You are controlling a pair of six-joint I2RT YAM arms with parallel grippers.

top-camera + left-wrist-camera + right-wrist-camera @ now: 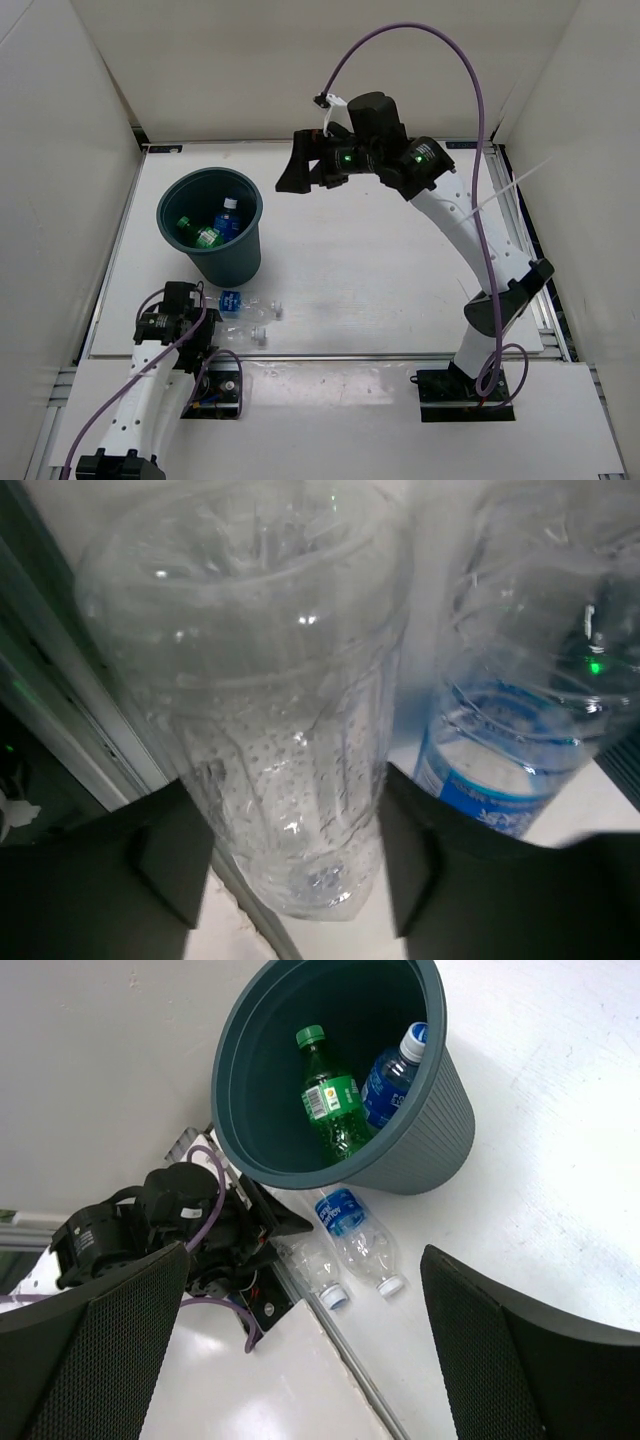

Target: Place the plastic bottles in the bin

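Note:
The bin (236, 262) stands at the left of the table and also shows in the right wrist view (420, 1150). In it lie the green bottle (195, 230) (335, 1110) and a blue-labelled clear bottle (228, 218) (390, 1085). Two clear bottles lie on the table in front of the bin. My left gripper (207, 322) (295, 810) is closing on the base of the nearer clear bottle (248, 336) (290, 700) (318, 1265), which rests on the table. The other bottle (245, 303) (500, 770) (358, 1235) lies right beside it. My right gripper (308, 170) (305, 1255) is open and empty, high above the table's far middle.
A metal seam (360, 1380) runs along the table's near edge, right under the nearer bottle. White walls enclose the table on three sides. The left arm's purple cable (150, 345) loops by its wrist.

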